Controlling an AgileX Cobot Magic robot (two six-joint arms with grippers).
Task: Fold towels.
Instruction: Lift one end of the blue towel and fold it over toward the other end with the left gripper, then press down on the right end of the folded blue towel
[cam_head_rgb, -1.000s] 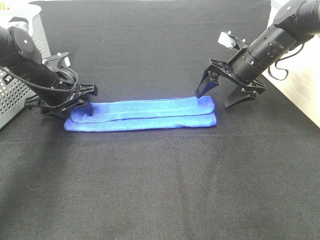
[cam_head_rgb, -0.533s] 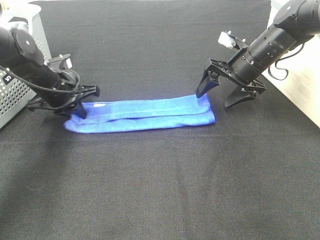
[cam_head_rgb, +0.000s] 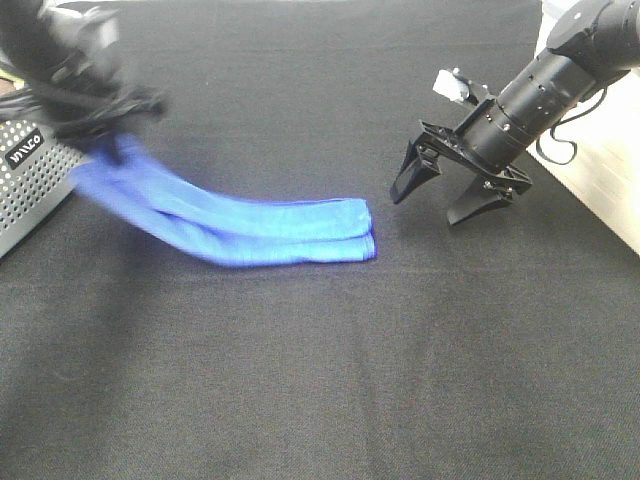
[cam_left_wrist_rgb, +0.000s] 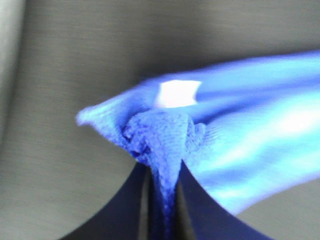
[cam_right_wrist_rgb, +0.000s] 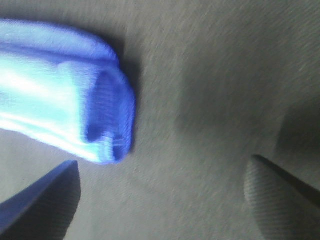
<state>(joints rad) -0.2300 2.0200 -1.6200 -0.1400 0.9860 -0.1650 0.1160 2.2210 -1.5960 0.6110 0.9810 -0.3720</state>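
One end of the towel (cam_head_rgb: 270, 228) now lifted, left end effector (cam_head_rgb: 100, 112) pinching it; dragged clear of the spread, empty right end effector (cam_head_rgb: 430, 203). Next fold likely starting.

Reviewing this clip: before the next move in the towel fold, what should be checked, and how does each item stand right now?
1. Grip of the left end effector, shut on the raised end of the towel: ok.
2. All folded layers caught in that grip: cannot tell; the cloth there is bunched and blurred.
3. Jaws of the right end effector open, apart from the towel: ok.
4. Far end of the towel lying on the table, layers stacked: ok.
5. Raised end clear of the basket: cannot tell; motion blur hides the gap.
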